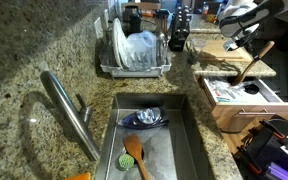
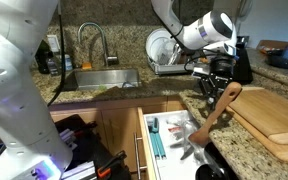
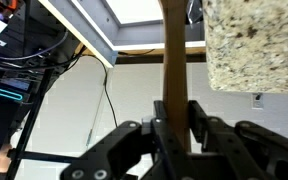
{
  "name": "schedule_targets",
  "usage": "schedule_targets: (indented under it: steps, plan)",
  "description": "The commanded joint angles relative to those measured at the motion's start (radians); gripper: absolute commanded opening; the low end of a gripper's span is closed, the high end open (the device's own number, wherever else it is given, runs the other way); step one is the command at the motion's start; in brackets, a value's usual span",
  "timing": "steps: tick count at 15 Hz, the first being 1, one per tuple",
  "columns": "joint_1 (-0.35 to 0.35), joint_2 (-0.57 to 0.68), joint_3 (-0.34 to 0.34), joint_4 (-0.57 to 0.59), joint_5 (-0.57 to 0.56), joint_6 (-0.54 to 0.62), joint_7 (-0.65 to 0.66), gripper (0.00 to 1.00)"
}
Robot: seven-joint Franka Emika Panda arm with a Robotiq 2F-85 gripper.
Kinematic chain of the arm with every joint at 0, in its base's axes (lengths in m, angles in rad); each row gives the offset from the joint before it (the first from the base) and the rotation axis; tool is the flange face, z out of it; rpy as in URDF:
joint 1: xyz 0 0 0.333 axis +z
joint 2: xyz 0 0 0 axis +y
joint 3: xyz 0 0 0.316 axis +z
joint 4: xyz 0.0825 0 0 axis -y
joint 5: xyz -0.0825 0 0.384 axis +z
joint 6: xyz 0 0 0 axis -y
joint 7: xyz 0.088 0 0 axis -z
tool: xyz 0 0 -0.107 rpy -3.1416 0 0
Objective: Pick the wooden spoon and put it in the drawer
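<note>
The wooden spoon [image 2: 214,113] hangs in the air, tilted, clamped in the gripper [image 2: 222,82] just out from the front edge of the granite counter [image 2: 184,95]. In the wrist view the two fingers [image 3: 197,125] press against either side of the spoon's slim handle [image 3: 174,60], which runs straight up the picture past a corner of the counter [image 3: 249,45].

In both exterior views the spoon slants down from the gripper toward the drawer [image 2: 184,150], which stands pulled out below the counter's front edge with its white inside showing. The spoon's lower end lies over the side of the drawer nearest the gripper; whether it touches the drawer cannot be told. Teal utensils [image 2: 156,140] lie along the drawer's far side, well apart from the spoon.

A wooden cutting board [image 2: 274,110] rests on the counter near its front edge, beside the gripper. In an exterior view the sink [image 1: 179,135] is sunk into the counter, and in it lie an orange-tan spoon, a round green brush and a blue dish [image 1: 144,118]. A dish rack [image 1: 134,55] stands at the counter's back edge, behind the sink, and the faucet [image 1: 69,110] rises at the sink's side edge.
</note>
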Motion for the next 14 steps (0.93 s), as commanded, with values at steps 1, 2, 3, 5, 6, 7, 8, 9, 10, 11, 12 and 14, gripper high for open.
schedule_targets:
  steps: [1,2,3,5,6,7,8,9,10,11,12,14]
  plan:
    - [0.016,-0.01,0.027,0.038,0.003,0.024,-0.031,0.07]
    - [0.02,-0.008,0.032,0.036,-0.008,0.021,-0.062,0.53]
    - [0.022,-0.004,0.03,0.034,-0.012,0.013,-0.072,0.54]
    - [0.018,-0.003,0.022,0.029,-0.01,-0.006,-0.084,0.66]
    - [0.013,-0.009,0.017,0.02,-0.009,-0.008,-0.084,0.74]
    - [0.009,-0.013,0.012,0.014,-0.007,-0.009,-0.08,0.81]
    - [0.004,-0.017,0.005,0.007,-0.007,-0.01,-0.073,0.88]
    - [-0.001,-0.017,0.0,0.005,-0.007,-0.014,-0.072,0.95]
    - [-0.008,-0.017,-0.005,0.003,-0.004,-0.016,-0.071,0.99]
    - [-0.012,-0.016,-0.011,0.002,-0.005,-0.023,-0.067,1.0]
    - [-0.018,-0.018,-0.015,0.001,-0.005,-0.025,-0.07,1.0]
    - [-0.025,-0.013,-0.023,0.005,-0.009,-0.044,-0.067,1.0]
